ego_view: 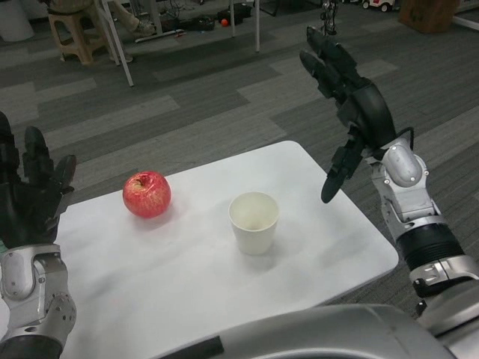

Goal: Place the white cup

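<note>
Nearest us, the left hand (pixel 34 191) is raised at the bench's left edge, fingers spread and released, holding nothing. Over on the other side the right hand (pixel 352 105) is lifted high beyond the bench's right edge, its fingers (pixel 334 176) apart and empty too, well clear of everything. Now to the white bench (pixel 150 277) itself: the white paper cup (pixel 254 222) stands upright near the middle, mouth open, untouched by either hand. Just behind it and to the left sits a red apple (pixel 147 194), apart from the cup. Farther off, grey carpet, and at the back some table legs, a stool (pixel 75 34) and a person's legs. Judging by this, the cup looks already set down and the hands are free of it; if it is to be moved again, the right hand would need to come down and close around its wall without tipping it.
</note>
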